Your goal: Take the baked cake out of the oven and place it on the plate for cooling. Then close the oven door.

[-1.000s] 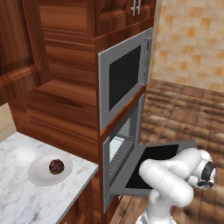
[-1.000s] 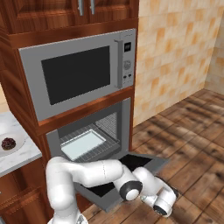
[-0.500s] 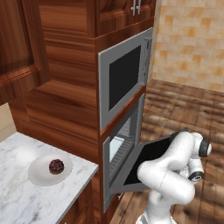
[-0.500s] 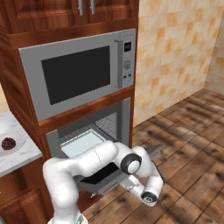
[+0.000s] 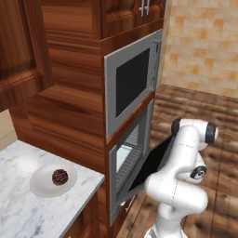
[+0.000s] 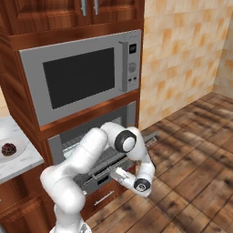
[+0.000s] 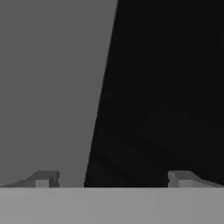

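The baked cake point(image 5: 59, 176), a small dark brown lump, sits on the white plate point(image 5: 42, 185) on the marble counter, and shows again as the cake point(image 6: 8, 148) on the plate point(image 6: 3, 158). The oven point(image 5: 122, 173) stands below the microwave. Its oven door point(image 5: 149, 163) is tilted about halfway up. My gripper point(image 6: 117, 173) is under the door's outer face point(image 6: 98, 167), open and holding nothing. In the hand view the gripper point(image 7: 112, 179) faces the door's grey panel point(image 7: 48, 87) and dark window point(image 7: 166, 87) at very close range.
A large grey microwave point(image 6: 79, 77) is built in above the oven. The marble counter point(image 5: 18, 209) lies to the left. A pale baking tray point(image 5: 122, 155) rests inside the oven. Wooden floor point(image 6: 191, 173) spreads out to the right, below a tiled wall point(image 6: 182, 50).
The oven door has swung up from nearly flat to about halfway shut. My arm has risen with it, the hand staying under the door. The cake and plate have not moved.
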